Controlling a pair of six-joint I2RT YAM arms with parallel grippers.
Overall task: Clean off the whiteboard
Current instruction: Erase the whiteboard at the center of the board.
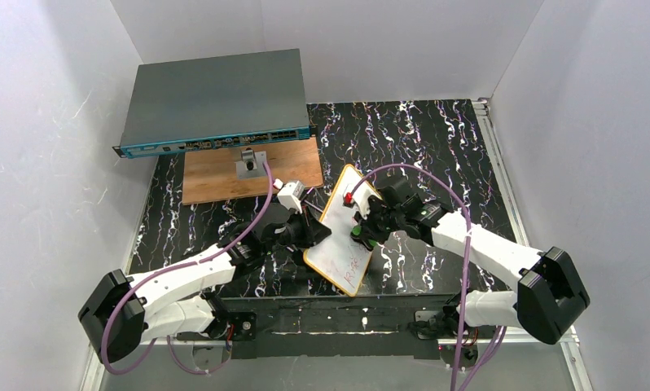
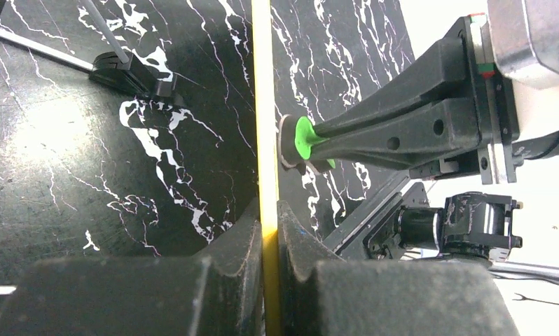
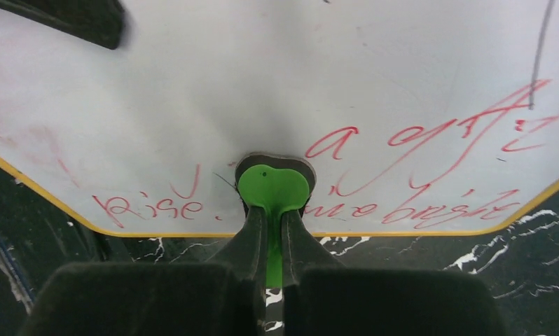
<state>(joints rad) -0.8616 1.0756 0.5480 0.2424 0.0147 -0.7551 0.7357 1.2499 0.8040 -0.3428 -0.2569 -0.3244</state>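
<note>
The whiteboard [image 1: 344, 265], white with an orange rim and red handwriting, is held tilted up off the black marbled table between both arms. My left gripper [image 1: 320, 234] is shut on its left long edge; in the left wrist view the whiteboard [image 2: 263, 84] runs edge-on as a yellow line into the closed left gripper [image 2: 270, 220]. My right gripper [image 1: 361, 234] is shut on a small green eraser [image 3: 273, 187] whose dark pad presses flat on the whiteboard [image 3: 263, 84] near its lower rim, among red words. The eraser [image 2: 303, 140] also shows from the side, touching the board.
A grey network switch [image 1: 216, 102] lies at the back left. In front of it is a brown wooden board [image 1: 216, 183] bearing a grey metal fitting [image 1: 251, 165]. A small white block [image 1: 291, 195] is fixed to the left arm. A small red plug on the right arm's cable is above the whiteboard's far end.
</note>
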